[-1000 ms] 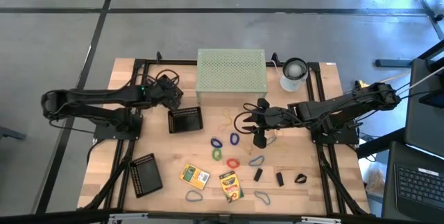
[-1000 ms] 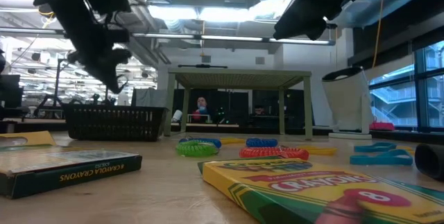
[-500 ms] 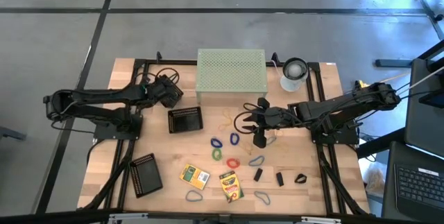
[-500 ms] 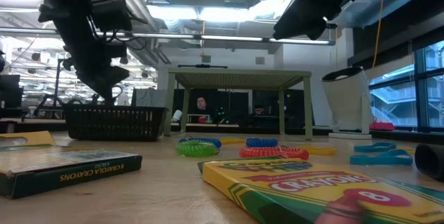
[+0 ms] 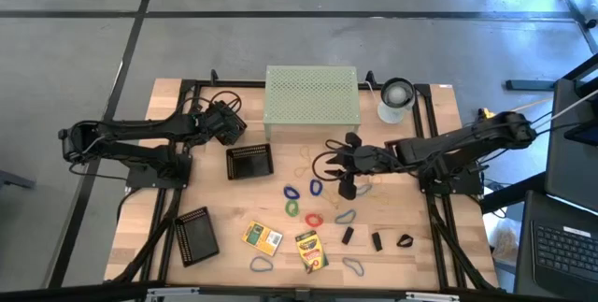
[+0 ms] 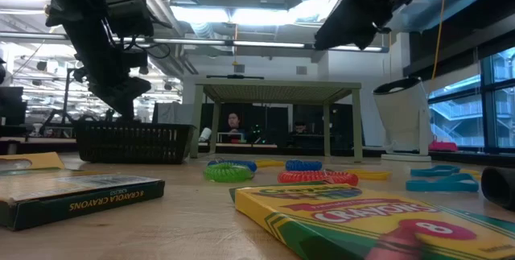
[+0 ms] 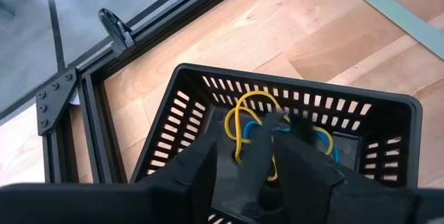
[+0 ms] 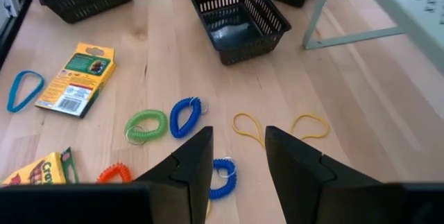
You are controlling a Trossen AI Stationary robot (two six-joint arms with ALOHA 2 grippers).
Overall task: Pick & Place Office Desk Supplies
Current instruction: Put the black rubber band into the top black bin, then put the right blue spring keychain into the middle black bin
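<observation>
Left pincer [image 7: 267, 156]: I am holding it over a black tray [image 7: 388, 120] near the left rear of the table [image 5: 439, 255]. My fingers [image 7: 201, 172] are standing apart with nothing between them.
Tray under left pincer: yellow bands [image 7: 244, 116] and a blue band [image 7: 325, 143] are lying inside it, below my fingertips.
Right pincer [image 5: 344, 165]: I am hovering it above the table's middle, in front of the green riser [image 5: 311, 94]. In the right wrist view my fingers [image 8: 191, 156] are standing part-open, gripping nothing.
Loops under right pincer: two tan loops [image 8: 250, 125] are lying just ahead of my fingertips. A blue coil [image 8: 184, 115] and a green coil [image 8: 146, 124] are lying side by side near them. Another blue coil [image 8: 222, 177] is lying between my fingers on the wood, and an orange coil [image 8: 114, 173] is lying close by.
Crayon boxes: one box [image 5: 263, 237] and a second box [image 5: 311, 251] are lying near the front edge, close together but apart.
Clips: three black clips [image 5: 377, 241] are lying front right, spaced apart.
Other loops: blue loops [image 5: 261, 265] are lying at the front edge.
Other trays: a second tray [image 5: 249, 162] is sitting in front of the riser's left end. A third tray [image 5: 196, 235] is sitting front left.
Cylinder [image 5: 396, 97]: it is standing at the rear, right of the riser.
</observation>
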